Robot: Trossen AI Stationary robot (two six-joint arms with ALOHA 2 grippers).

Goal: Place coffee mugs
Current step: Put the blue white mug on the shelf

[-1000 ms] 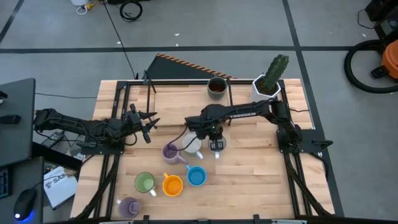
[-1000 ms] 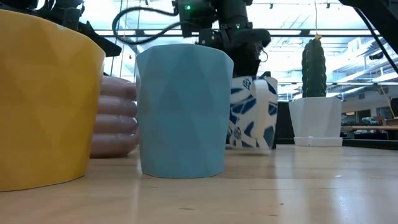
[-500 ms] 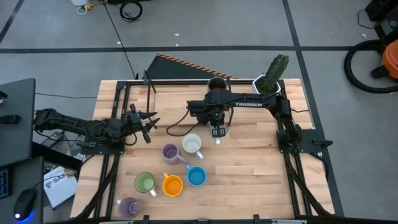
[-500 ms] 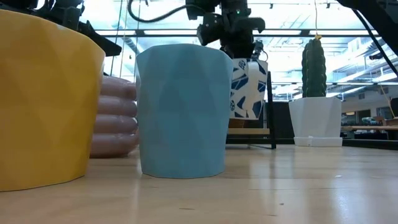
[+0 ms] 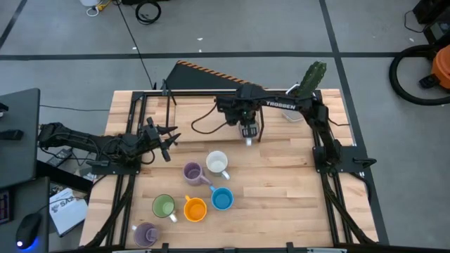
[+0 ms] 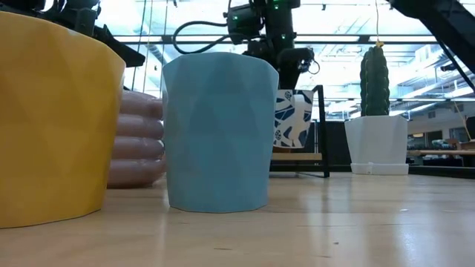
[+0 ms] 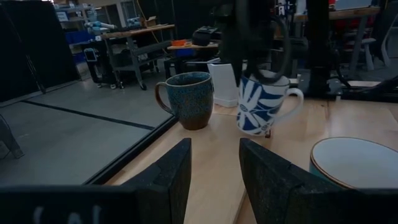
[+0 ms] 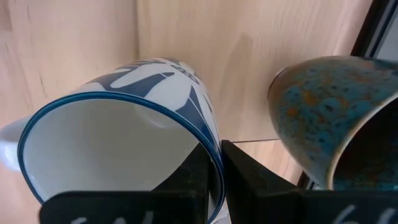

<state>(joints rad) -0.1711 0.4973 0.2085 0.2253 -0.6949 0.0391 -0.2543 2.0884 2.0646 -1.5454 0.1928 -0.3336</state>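
Observation:
My right gripper (image 5: 247, 131) is shut on a white mug with a blue pattern (image 6: 293, 119), near the table's far edge and next to the dark brown mug (image 7: 189, 99). Six mugs stand on their bases nearer the front: a purple one (image 5: 192, 172), a white one (image 5: 217, 163), a blue one (image 5: 222, 199), an orange one (image 5: 195, 209), a green one (image 5: 164, 206) and a second purple one (image 5: 145, 233). My left gripper (image 5: 165, 140) waits open at the table's left side. In the high view my right arm hides the dark brown mug. My right gripper pinches the patterned mug's rim (image 8: 214, 155), one finger (image 8: 196, 171) inside the mug and the other (image 8: 245, 174) outside. The fingers come from above, pointing down. The mug (image 7: 264, 102) hangs tilted below them, with its handle (image 7: 292, 99) pointing away from the dark brown mug.
A white angular pot (image 5: 297, 104) with a green cactus (image 5: 313, 76) stands at the far right corner, close behind my right arm. Black frame rails (image 5: 140, 133) run along both sides of the table. Bare wood (image 5: 281, 183) lies right of the group of mugs.
My right gripper has carried the patterned mug away from the white mug in the middle of the table. The mug rose clear of the table, travelled toward the far edge and now hangs beside the dark brown mug. The other mugs have stayed in place.

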